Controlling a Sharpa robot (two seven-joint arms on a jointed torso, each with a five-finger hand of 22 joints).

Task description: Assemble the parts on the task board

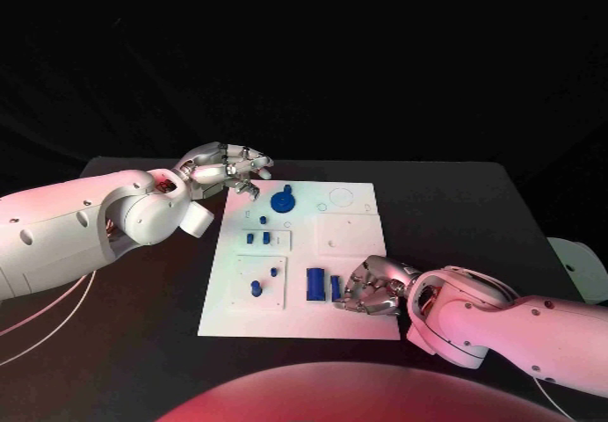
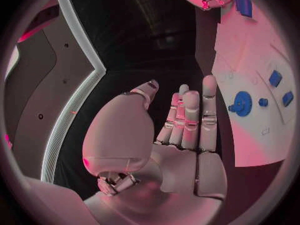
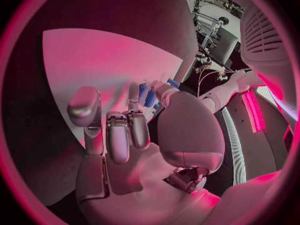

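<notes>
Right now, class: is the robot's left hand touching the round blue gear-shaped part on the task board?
Apart. In the left wrist view the left hand is open over dark table, with a strip of task board plainly between its fingertips and the round blue part.

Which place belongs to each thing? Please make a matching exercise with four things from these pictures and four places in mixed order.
Things:
1. left hand
2. right hand
3. blue gear-shaped part
4. task board

Places:
A. on the far part of the board, near the left hand
B. in the middle of the black table
C. at the board's far left corner, fingers apart, holding nothing
D. at the board's near edge, fingers at the upright blue parts

Pairs: 1-C, 2-D, 3-A, 4-B
</notes>
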